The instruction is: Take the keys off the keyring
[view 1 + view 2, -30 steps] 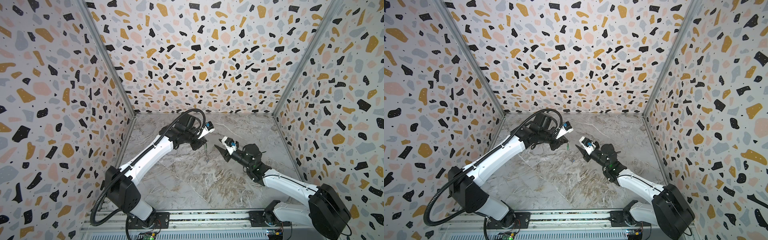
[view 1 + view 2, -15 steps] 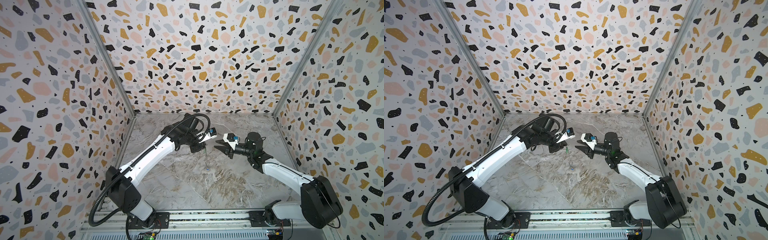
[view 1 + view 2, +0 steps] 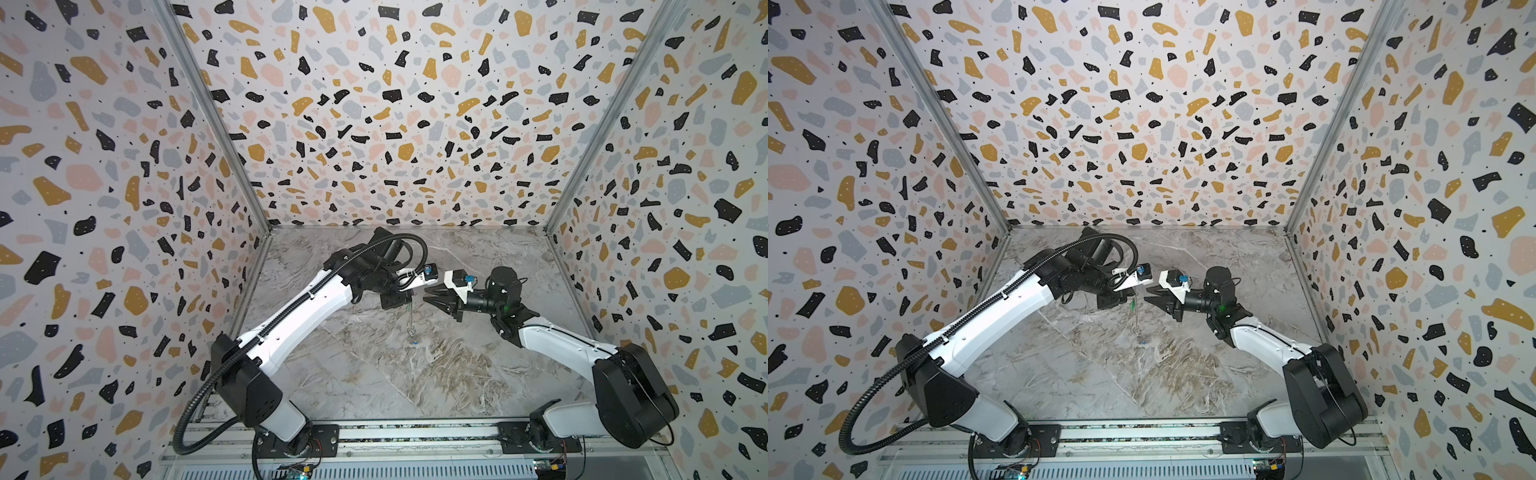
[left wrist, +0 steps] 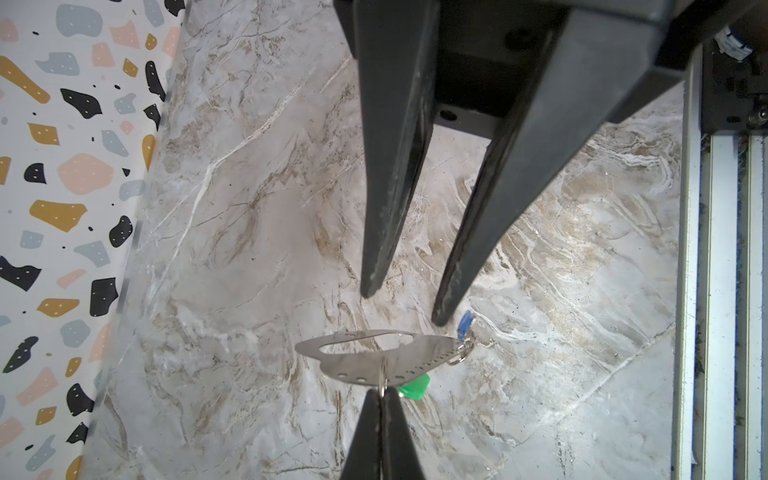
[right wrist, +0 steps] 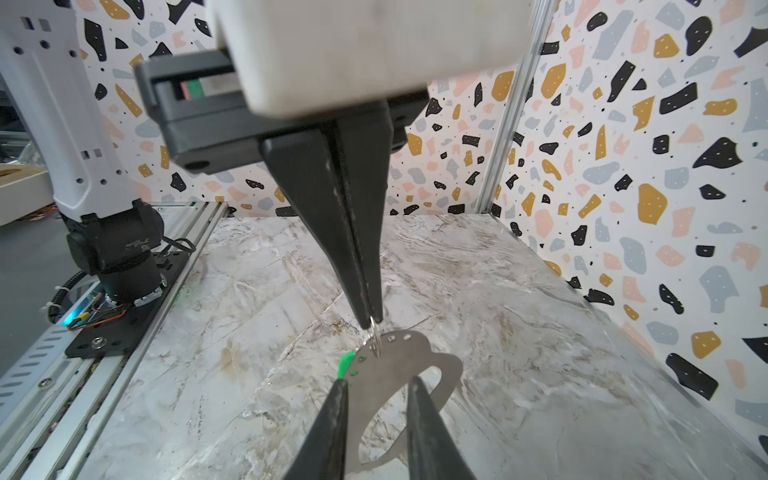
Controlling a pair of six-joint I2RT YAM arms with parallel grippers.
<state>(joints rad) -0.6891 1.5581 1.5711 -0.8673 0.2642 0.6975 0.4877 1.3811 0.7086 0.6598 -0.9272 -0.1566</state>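
The keyring point(image 4: 361, 365) is a flat metal plate with a long oval slot, hanging in the air from a small wire ring. My left gripper point(image 4: 383, 390) is shut on that ring. The green key point(image 4: 413, 388) dangles beside the left fingertips, and the blue key point(image 4: 465, 322) hangs from a ring at the plate's far corner. In both top views the keyring point(image 3: 410, 320) shows as a thin vertical line under the left gripper point(image 3: 409, 296). My right gripper point(image 5: 379, 381) faces the plate point(image 5: 399, 357) with its fingers apart and nothing between them, tips just short of it.
The marble floor point(image 3: 415, 374) lies below the hanging plate. Terrazzo walls close in the left, back and right. The aluminium rail point(image 3: 415, 436) carrying both arm bases runs along the front. The two grippers nearly touch tip to tip.
My right gripper has turned to face the left gripper, and its jaws have narrowed. The left gripper has shifted slightly toward the front, still holding the hanging keyring.
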